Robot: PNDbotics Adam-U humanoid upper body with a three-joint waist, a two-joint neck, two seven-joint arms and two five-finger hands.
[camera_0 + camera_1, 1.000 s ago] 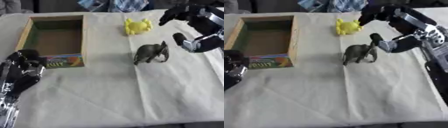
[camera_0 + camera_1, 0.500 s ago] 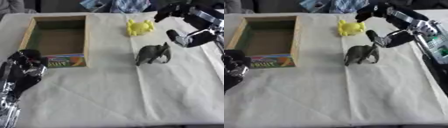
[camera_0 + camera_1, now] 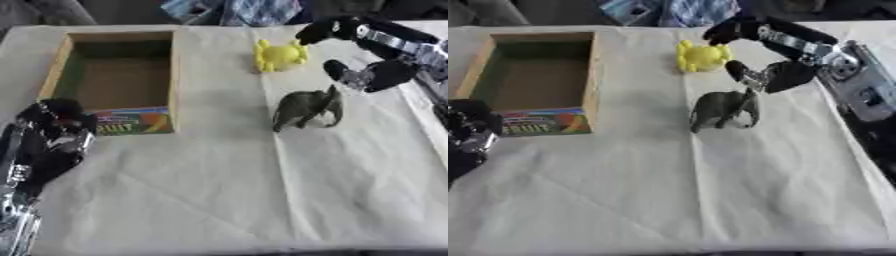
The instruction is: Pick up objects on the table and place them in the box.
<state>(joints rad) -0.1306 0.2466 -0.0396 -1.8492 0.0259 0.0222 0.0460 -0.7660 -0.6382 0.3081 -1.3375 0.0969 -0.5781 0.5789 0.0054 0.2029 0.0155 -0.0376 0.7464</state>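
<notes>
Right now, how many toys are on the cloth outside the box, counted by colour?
Yellow toy: 1
Grey elephant: 1
Total: 2, both on the cloth to the right of the box, near the right hand.

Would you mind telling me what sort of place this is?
Probably a robot test tabletop: a cream cloth-covered table holding only a grey toy elephant, a yellow toy and a wooden box.
</notes>
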